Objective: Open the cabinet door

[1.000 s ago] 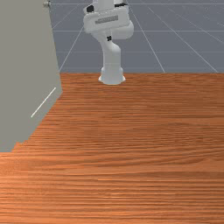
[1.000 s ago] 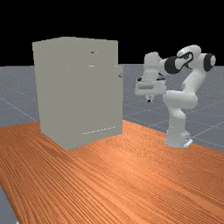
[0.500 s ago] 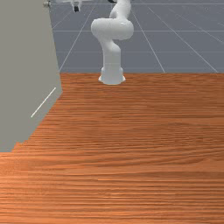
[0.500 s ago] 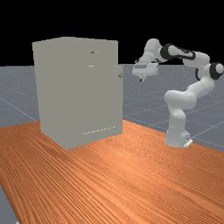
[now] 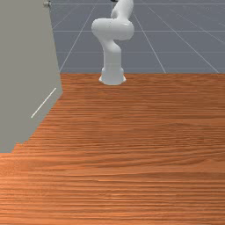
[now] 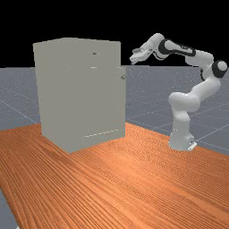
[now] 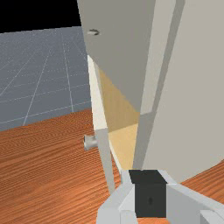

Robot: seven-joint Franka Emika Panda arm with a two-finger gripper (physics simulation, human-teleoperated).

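In the far view, a tall, boxy cabinet in matte grey-beige stands on the surface, an orange-brown wood-grain table, at about 10 o'clock from the middle. Its lower door, a flat upright grey-beige panel, is ajar, its long axis vertical. The door's free edge juts past the cabinet's body toward 3 o'clock in that view, bearing a small round grey metal knob high up; in the front view this knob lies toward 11 o'clock. A second small grey metal knob sits on the upper grey panel. The wrist view looks past the free edge into the lower compartment, whose pale yellowish-wood interior shows between door and cabinet wall. The white-and-grey gripper with dark tips is in the air just beside the cabinet, apart from the lower knob and at its 1 o'clock in the far view, fingers pressed together. The white arm's base stands at 4 o'clock there.
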